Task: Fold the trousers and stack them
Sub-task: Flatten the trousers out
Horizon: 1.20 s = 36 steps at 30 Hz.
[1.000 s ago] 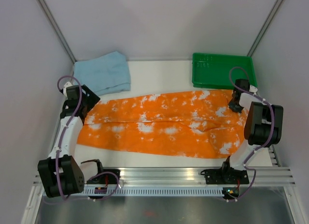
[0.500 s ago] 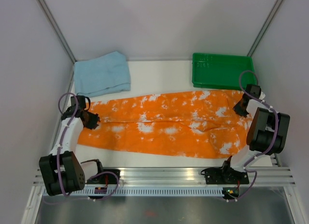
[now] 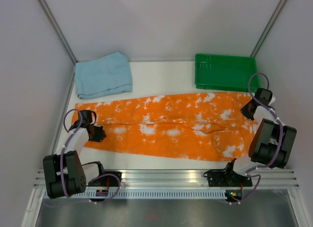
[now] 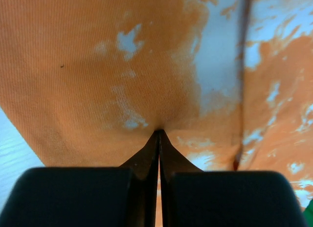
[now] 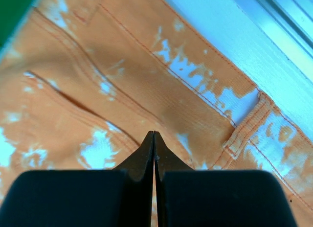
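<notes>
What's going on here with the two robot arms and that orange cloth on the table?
The arms hold a pair of thin orange trousers with white tie-dye blotches, spread flat across the white table. The left gripper is shut on the leg end, and the right gripper is shut on the waistband end. No fold is made yet. A folded light blue cloth and a green plastic tray sit at the far side.

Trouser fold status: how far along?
Done: the trousers lie spread full length across the table, with no fold made yet. In hand: left end effector is shut on the leg end, right end effector on the waist end, near a belt loop. To do: every fold, then the stacking.
</notes>
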Each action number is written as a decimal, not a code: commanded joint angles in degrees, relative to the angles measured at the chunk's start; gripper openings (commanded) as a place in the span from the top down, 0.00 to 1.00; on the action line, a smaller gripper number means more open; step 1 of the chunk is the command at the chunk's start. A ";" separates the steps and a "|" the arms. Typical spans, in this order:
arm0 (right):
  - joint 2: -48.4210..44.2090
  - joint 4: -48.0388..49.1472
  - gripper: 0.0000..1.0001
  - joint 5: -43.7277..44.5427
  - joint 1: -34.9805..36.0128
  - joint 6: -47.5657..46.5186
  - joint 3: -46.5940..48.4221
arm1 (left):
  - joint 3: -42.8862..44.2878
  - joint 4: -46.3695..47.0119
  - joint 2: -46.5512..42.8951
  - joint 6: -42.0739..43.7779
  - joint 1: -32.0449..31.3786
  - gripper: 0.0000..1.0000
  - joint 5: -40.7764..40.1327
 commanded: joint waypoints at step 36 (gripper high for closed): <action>-5.30 1.72 1.00 -9.69 16.17 0.94 8.29 | 12.37 -2.19 -2.69 8.08 0.53 0.53 -6.49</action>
